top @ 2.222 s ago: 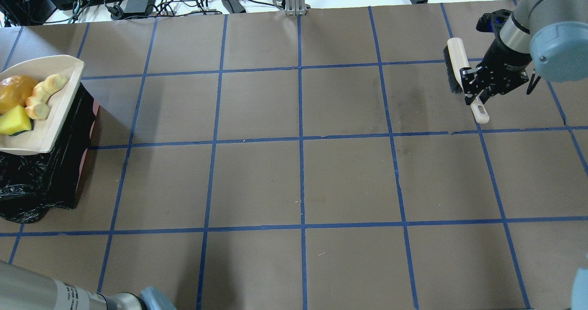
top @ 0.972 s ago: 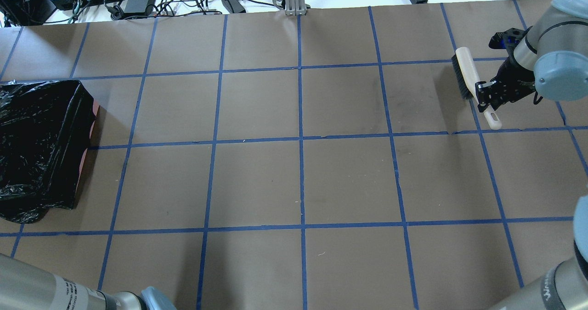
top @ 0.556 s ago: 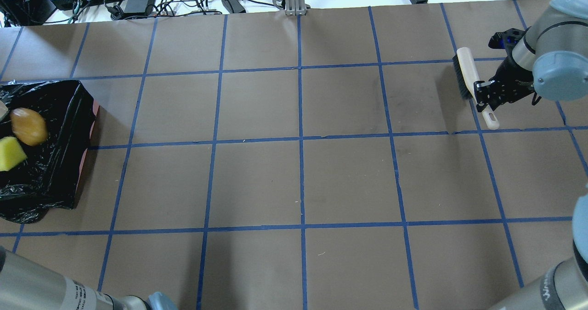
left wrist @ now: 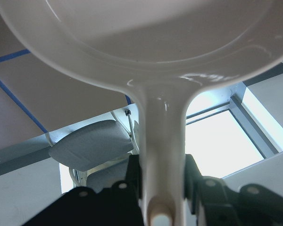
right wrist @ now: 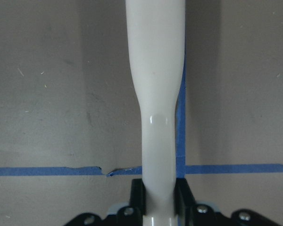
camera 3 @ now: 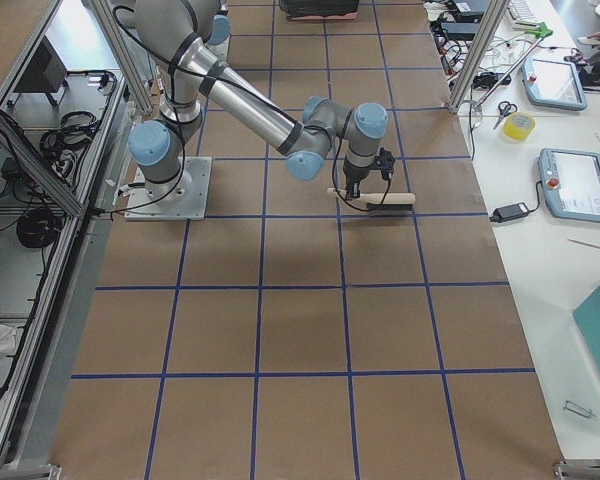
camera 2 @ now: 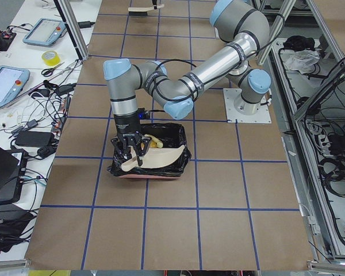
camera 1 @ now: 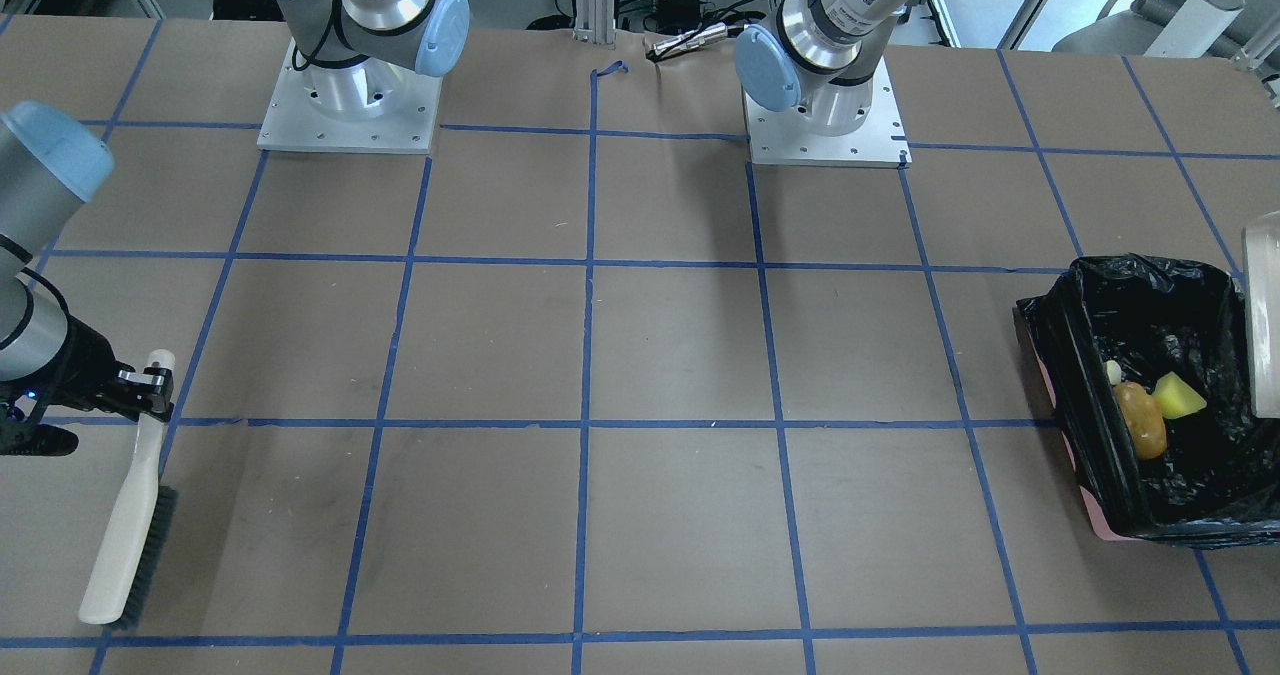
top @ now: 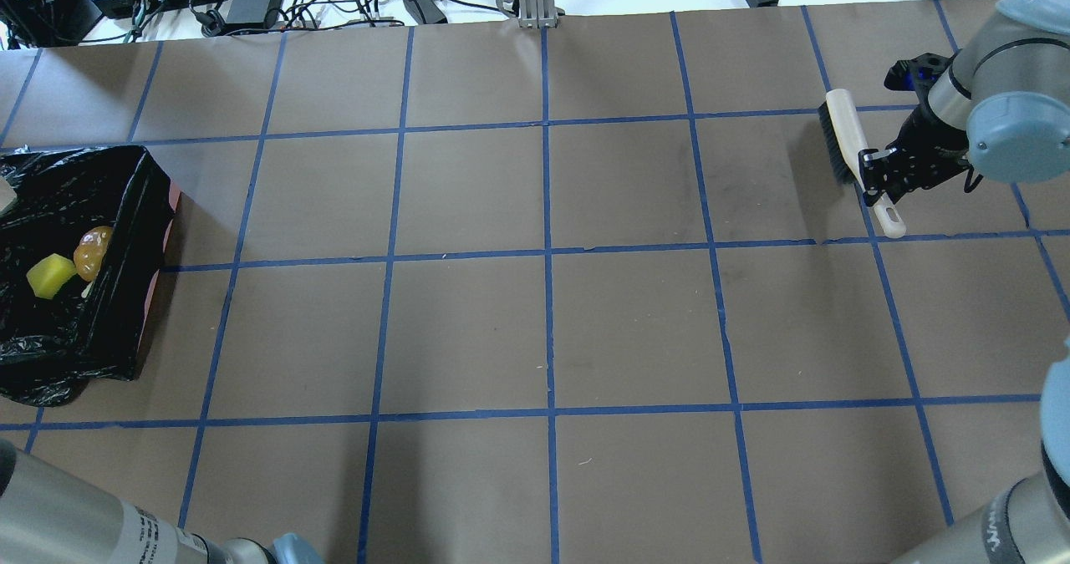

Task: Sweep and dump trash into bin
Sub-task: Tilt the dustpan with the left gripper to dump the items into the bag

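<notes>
Left end effector [left wrist: 162, 181] is clamped on the handle of the beige dustpan [camera 2: 161, 157], which is held tilted over the black-lined bin [camera 1: 1060, 375] at the left end of the tabletop [top: 543, 330]. Inside the bin lie the golden-brown lump [camera 1: 1142, 425] and yellow-green sponge [camera 1: 1178, 395] side by side, with the tan bread piece [camera 1: 1112, 369] just beside the lump, mostly hidden. Right end effector [right wrist: 158, 195] is closed on the handle of the brush [top: 838, 129], well apart at the far right.
</notes>
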Tool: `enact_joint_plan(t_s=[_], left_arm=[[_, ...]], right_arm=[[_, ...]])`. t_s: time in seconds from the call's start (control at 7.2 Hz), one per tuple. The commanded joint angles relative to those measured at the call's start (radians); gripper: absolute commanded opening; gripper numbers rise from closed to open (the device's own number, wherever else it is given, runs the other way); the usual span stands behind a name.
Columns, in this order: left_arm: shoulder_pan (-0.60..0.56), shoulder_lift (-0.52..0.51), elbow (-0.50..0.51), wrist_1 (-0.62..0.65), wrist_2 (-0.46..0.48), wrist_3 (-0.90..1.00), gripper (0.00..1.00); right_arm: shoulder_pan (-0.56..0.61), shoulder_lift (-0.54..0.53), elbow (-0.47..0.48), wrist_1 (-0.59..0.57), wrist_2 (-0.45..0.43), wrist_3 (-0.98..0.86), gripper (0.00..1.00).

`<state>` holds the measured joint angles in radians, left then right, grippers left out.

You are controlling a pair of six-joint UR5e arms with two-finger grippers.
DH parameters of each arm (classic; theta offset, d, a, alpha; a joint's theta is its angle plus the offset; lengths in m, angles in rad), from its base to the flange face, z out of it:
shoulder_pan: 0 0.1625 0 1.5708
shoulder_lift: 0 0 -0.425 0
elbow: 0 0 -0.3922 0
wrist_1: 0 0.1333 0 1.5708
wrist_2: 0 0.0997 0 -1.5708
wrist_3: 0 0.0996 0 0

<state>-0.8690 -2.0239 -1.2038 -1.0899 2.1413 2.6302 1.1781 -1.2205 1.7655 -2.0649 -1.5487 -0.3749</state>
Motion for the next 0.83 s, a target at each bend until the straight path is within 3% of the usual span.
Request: enact_joint_plan(t_s=[0.0,0.14,0.28,0.42,0.69], left_arm=[[0.005,0.014,0.021,-0.017,-0.129,0.01,0.0],[0.005,0.028,0.024,-0.088,-0.193,0.008,0.0],[0.004,0.042,0.026,-0.132,-0.268,0.005,0.0],[-0.005,0.042,0.024,-0.2,-0.32,-0.04,0.0],[-0.05,0.037,0.015,-0.292,-0.4,-0.196,0.0]], right_arm=[[0.002,0.007,0.009,0.0,-0.001,0.001,0.0],[0.002,0.003,0.008,0.0,-0.002,-0.001,0.0],[0.002,0.002,0.008,-0.007,-0.004,-0.001,0.26],[0.002,0.004,0.006,-0.018,-0.002,0.004,0.95],[0.002,-0.002,0.0,-0.017,-0.011,0.004,0.99]])
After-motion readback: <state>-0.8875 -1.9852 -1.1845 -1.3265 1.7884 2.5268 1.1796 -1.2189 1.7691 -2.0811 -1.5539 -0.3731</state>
